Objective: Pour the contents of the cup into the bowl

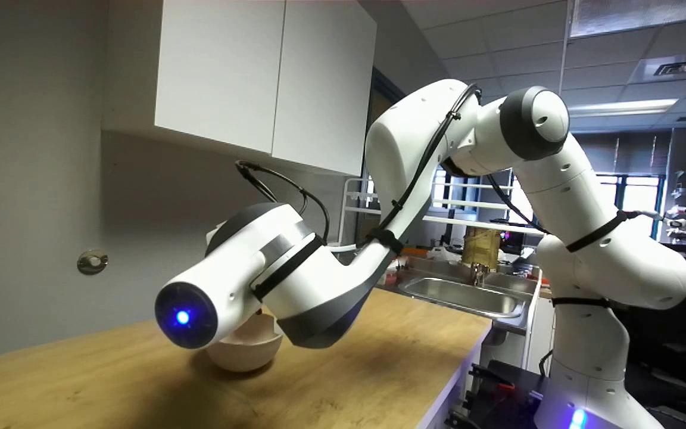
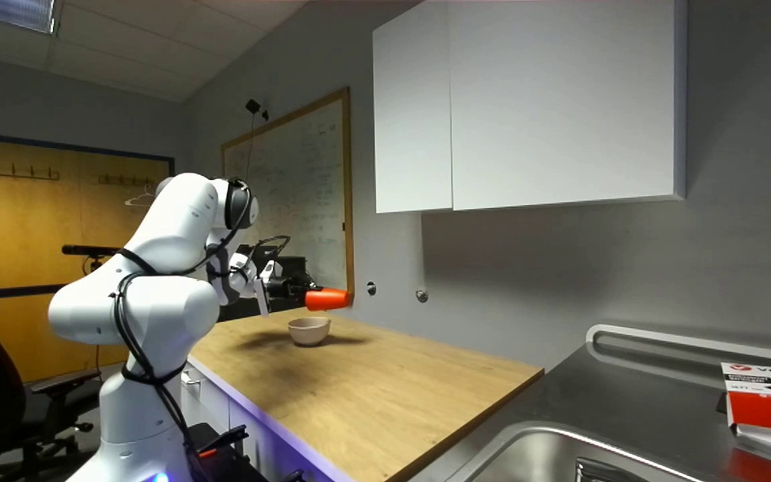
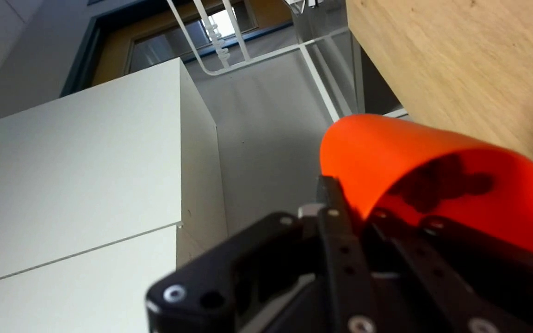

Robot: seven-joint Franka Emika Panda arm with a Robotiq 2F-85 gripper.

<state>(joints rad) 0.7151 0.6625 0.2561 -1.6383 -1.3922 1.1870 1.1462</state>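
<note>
The red-orange cup (image 2: 327, 299) lies tipped on its side in the air, its base pointing away from the gripper. My gripper (image 2: 297, 293) is shut on the cup's wall near the rim. In the wrist view the gripper (image 3: 355, 206) has one finger outside the cup (image 3: 387, 143) and one at its mouth. Dark shapes show inside the cup; I cannot tell whether they are contents or shadow. The white bowl (image 2: 309, 333) stands upright on the counter, below the gripper and cup. In an exterior view the wrist partly covers the bowl (image 1: 246, 353), and the cup is hidden there.
The wooden counter (image 2: 385, 395) carries the bowl and ends at a sink (image 2: 546, 452). A white wall cabinet (image 2: 526, 107) hangs above the counter at the back wall. A red and white box (image 2: 770, 398) lies beside the sink.
</note>
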